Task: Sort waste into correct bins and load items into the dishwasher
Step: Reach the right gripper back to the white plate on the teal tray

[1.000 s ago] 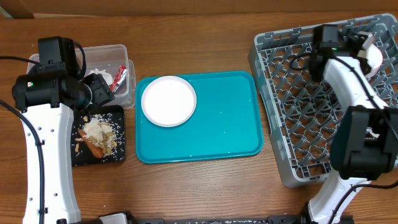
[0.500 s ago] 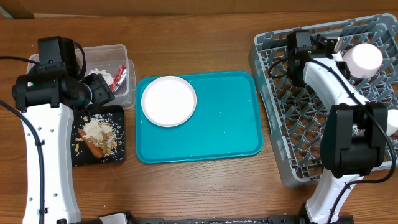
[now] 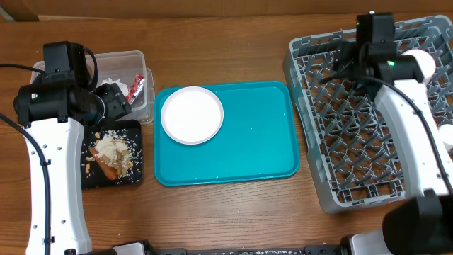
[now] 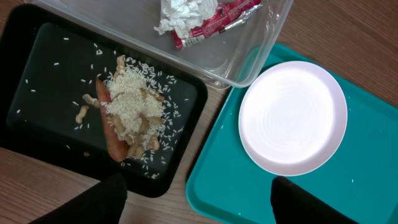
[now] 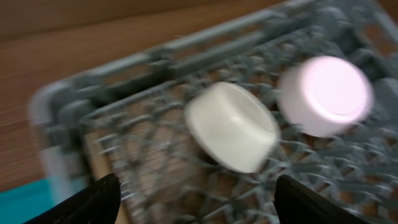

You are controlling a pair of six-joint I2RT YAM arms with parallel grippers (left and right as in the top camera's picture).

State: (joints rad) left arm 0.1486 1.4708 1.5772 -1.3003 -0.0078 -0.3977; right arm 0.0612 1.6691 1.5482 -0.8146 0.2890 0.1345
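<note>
Upper left of the overhead view, the clear tub (image 4: 124, 18) holds two bits of waste: crumpled paper (image 4: 186, 14) and a red wrapper (image 4: 214, 25) lying against it. Right below the tub sits the black tray (image 4: 43, 81). It carries a heap of food scraps (image 4: 134, 106) with loose grains scattered round it, and a carrot (image 4: 112, 140) pokes out from under the heap. Centre frame, the teal tray (image 4: 360, 186) has the plate (image 4: 292, 118) lying flat in its upper left corner.

Over on the right is the dish rack (image 3: 340, 142). The right wrist view is blurred, but two small white pieces sit side by side among the pegs: the left dish (image 5: 233, 127) and the right dish (image 5: 323, 96). Overhead, a white sliver (image 3: 447, 134) shows at the frame's right edge, too cropped to name.

The left gripper (image 4: 199, 180) hovers over the seam between the black tray and the teal tray, jaws spread wide, gripping nothing. The right gripper (image 5: 196, 180) hangs above the two dishes in the rack, jaws spread too, nothing between them.

The count: one tub, one black tray, one teal tray, one rack. One plate, two small dishes for certain, one carrot, one wrapper, one wad of paper.
</note>
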